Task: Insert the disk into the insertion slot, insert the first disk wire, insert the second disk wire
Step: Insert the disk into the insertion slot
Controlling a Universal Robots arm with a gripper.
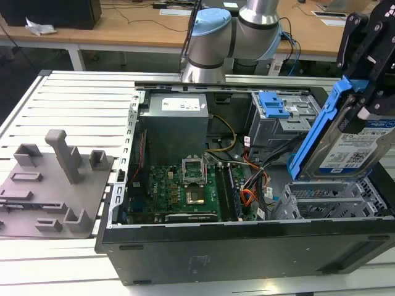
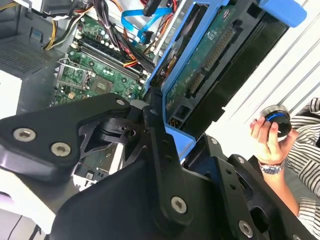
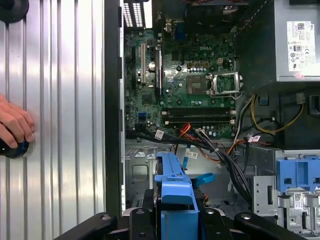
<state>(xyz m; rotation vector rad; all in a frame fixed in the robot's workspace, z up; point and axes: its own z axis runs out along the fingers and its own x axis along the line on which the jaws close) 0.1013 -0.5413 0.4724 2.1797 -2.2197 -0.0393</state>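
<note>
- Exterior view: the gripper has its jaws clamped on the upper edge of the disk, which hangs at 3 o'clock in the picture. It is tilted, label towards the camera.
- The disk's lower end is just above the insertion slot, at roughly 4 o'clock. Most of the label shows, so I judge insertion not yet begun. I cannot tell whether the carrier touches the cage rim.
- Risk 1, misalignment: the slot looks barely wider than the carrier. Lowered at this tilt, a carrier corner could catch a perforated wall, jam, or twist the disk in the jaws.
- Risk 2, cables: in the first wrist view a black and orange bundle runs just beside the cage, near the carrier's end. A stray loop could get pinched under the disk or block its seating.
- Risk 3, clearance: the taller bay, at 1 o'clock in the exterior view, stands just beside the cage. The gripper's linkages could clip it on a steep approach.
- Risk 4, person: a hand rests on a round black-and-blue button on the ribbed table. It is outside the case and well apart from the disk, so I judge the hazard low.
</note>
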